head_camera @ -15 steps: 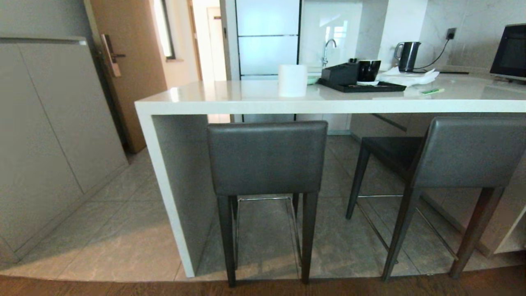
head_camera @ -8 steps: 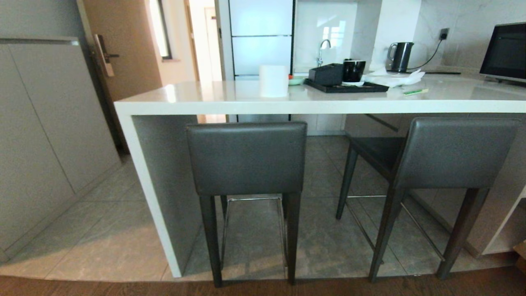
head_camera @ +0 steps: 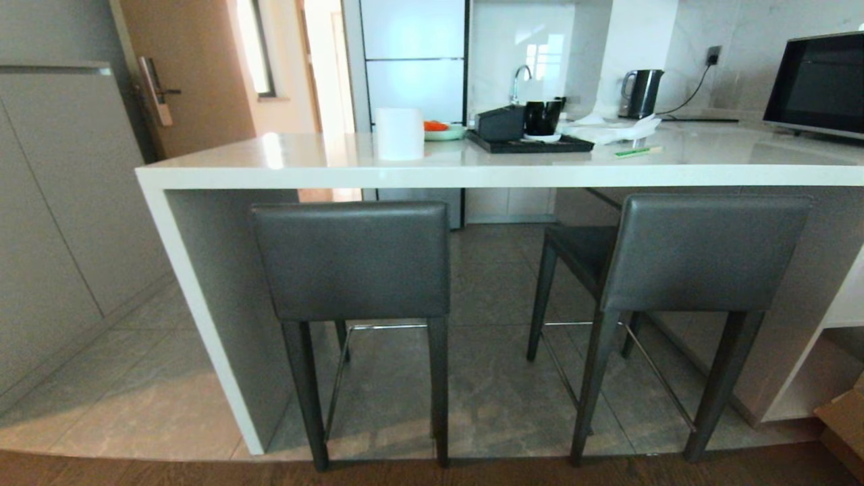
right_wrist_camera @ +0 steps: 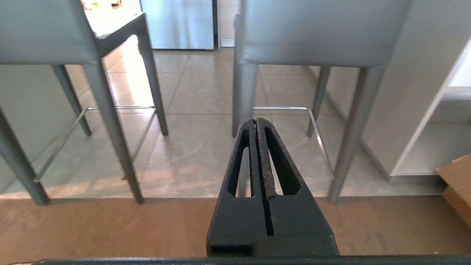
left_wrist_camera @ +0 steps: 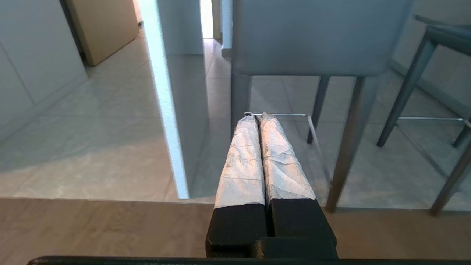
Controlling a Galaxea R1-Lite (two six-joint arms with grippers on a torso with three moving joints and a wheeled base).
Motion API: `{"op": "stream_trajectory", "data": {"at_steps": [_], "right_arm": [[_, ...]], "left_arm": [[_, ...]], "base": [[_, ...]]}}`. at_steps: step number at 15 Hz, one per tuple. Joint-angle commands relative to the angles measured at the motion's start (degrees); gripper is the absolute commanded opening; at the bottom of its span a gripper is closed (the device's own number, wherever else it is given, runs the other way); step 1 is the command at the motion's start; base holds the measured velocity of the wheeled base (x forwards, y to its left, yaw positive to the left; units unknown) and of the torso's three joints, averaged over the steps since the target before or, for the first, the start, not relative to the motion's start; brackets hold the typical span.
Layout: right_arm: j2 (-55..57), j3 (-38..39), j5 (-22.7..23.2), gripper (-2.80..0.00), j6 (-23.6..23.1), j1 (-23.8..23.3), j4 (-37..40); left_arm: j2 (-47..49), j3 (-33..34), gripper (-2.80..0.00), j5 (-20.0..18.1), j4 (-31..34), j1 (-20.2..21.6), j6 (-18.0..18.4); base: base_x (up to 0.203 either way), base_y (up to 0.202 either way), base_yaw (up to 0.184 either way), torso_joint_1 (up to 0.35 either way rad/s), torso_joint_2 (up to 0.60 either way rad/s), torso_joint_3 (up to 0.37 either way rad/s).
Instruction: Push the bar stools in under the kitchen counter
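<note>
Two dark grey bar stools stand at the white kitchen counter [head_camera: 432, 175]. The left stool [head_camera: 351, 260] sits square, its backrest just below the counter's front edge. The right stool [head_camera: 705, 253] sits square too, its seat [head_camera: 580, 246] showing. Neither arm appears in the head view. My left gripper [left_wrist_camera: 257, 116] is shut and empty, low over the wooden floor, facing the left stool [left_wrist_camera: 305, 36]. My right gripper [right_wrist_camera: 256, 120] is shut and empty too, facing the right stool [right_wrist_camera: 320, 31].
On the counter stand a white roll [head_camera: 398, 133], a black tray [head_camera: 530, 143] with cups, a kettle [head_camera: 641, 93] and a microwave [head_camera: 817, 84]. Grey cabinets [head_camera: 47, 223] line the left wall. White shelf cubbies [head_camera: 830, 351] and a cardboard box [head_camera: 844, 425] are at the right.
The whole head view has slid leftward, so the camera has shifted to the right. The right stool now shows in full. The stools themselves have not moved.
</note>
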Motion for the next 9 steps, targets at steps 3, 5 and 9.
{"op": "stream_trajectory", "data": {"at_steps": [3,5,9], "right_arm": [[0.1,0.5,0.0,-2.8,0.1,0.0,0.0],[0.1,0.5,0.0,-2.8,0.0,0.0,0.0],[0.1,0.5,0.0,-2.8,0.1,0.0,0.0]], "left_arm": [[0.1,0.5,-2.8,0.0,0.0,0.0,0.0],[0.1,0.5,-2.8,0.1,-0.1,0.0,-0.2],[0.1,0.5,-2.8,0.0,-0.1,0.0,-0.1]], "base": [[0.0,-0.194,0.001,0.002,0.0,0.001],[0.0,-0.193,0.003,0.002,0.0,0.0],[0.0,-0.195,0.001,0.002,0.0,0.002]]}}
